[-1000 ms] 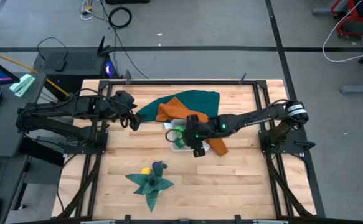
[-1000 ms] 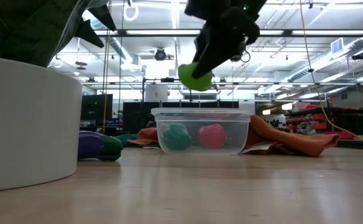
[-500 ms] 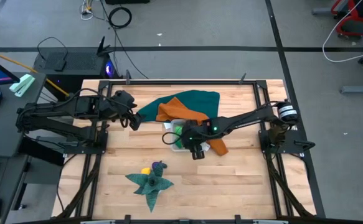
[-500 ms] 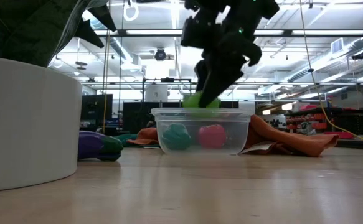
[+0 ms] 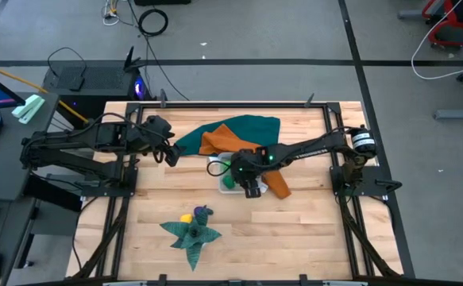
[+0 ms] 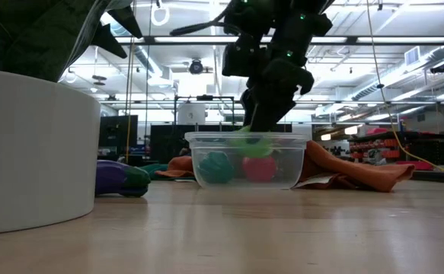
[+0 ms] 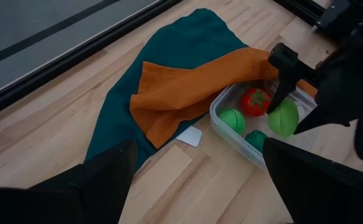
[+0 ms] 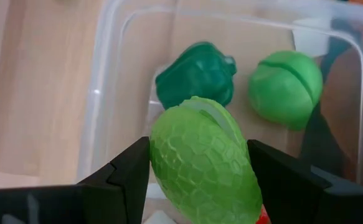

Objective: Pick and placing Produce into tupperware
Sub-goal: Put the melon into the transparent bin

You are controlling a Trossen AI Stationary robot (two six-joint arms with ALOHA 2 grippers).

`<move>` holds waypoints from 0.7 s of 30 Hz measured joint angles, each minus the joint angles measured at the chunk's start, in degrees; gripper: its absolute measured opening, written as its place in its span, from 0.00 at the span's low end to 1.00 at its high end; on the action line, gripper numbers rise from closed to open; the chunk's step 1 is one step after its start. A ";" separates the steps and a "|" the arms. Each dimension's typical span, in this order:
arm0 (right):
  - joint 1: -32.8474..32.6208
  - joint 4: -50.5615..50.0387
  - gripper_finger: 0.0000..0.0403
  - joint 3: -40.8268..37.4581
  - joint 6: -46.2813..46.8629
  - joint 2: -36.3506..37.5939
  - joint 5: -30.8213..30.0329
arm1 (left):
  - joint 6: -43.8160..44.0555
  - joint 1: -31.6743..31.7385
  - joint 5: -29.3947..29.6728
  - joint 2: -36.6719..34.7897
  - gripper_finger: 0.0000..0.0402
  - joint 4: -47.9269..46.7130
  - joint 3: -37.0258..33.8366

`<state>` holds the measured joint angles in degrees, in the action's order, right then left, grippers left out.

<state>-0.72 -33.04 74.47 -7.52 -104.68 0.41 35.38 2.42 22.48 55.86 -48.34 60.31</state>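
Tupperware [image 5: 229, 176] is my landmark. Left of it, my left gripper [image 5: 170, 154] hangs over bare wood, fingers spread, holding nothing. Right gripper [image 8: 197, 163] sits just inside the rim, clamped on a light-green piece [image 8: 205, 163]. Below it lie a dark-green pepper [image 8: 197, 74], a green ball [image 8: 286, 88] and a tomato [image 7: 254, 101]. Orange cloth [image 7: 193, 89] drapes its far edge.

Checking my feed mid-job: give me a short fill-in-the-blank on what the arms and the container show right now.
1. The right gripper is shut on a light ____ toy vegetable.
2. It holds that piece over the open clear ____.
3. The red tomato lies ____ that box.
4. The orange cloth lies on the ____ cloth.

Missing words: green; container; inside; teal
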 joint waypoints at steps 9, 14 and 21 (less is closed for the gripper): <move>1.15 -1.20 0.52 0.00 -0.04 0.01 1.25 | 0.02 -0.01 0.01 0.01 0.88 0.00 0.02; 1.08 -1.22 0.52 -1.37 -0.16 0.02 1.76 | 0.07 0.00 0.00 0.02 0.88 0.04 0.02; 1.10 -1.17 0.53 -3.16 -0.05 0.02 2.11 | 0.32 -0.01 0.00 0.02 0.88 0.05 0.02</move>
<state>0.38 -34.20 71.31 -7.58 -104.66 2.52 35.69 2.40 22.48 55.88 -48.29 60.34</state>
